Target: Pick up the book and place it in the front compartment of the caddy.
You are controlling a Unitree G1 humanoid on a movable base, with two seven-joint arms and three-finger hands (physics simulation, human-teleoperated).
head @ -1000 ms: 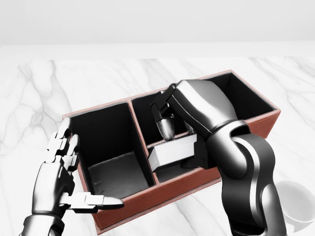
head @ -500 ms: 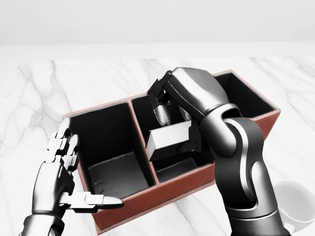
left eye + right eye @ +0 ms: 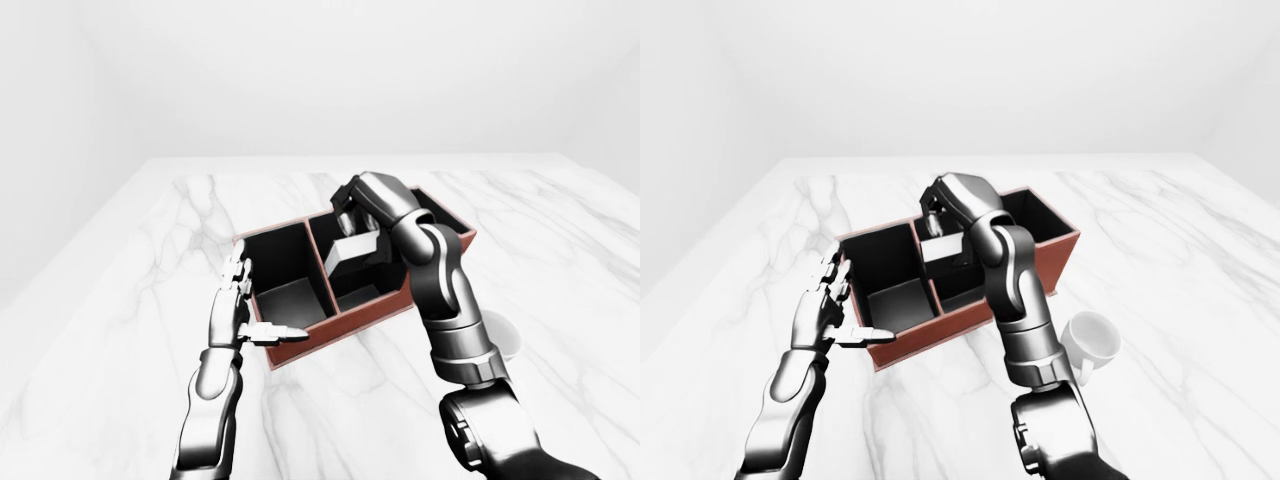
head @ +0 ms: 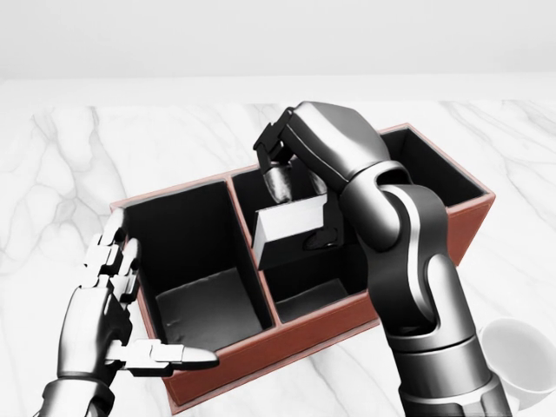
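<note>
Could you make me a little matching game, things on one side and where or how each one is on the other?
Things:
1. book
2. caddy
3. left hand
4. white cup

Descriptions:
A. reddish-brown outside, dark compartments inside
B. stands on the marble at the right of the caddy in the right-eye view
C. open, fingers flat beside the caddy's left end
D. pale block held in the right hand over a compartment

Pairs: 1-D, 2-A, 3-C, 4-B
</note>
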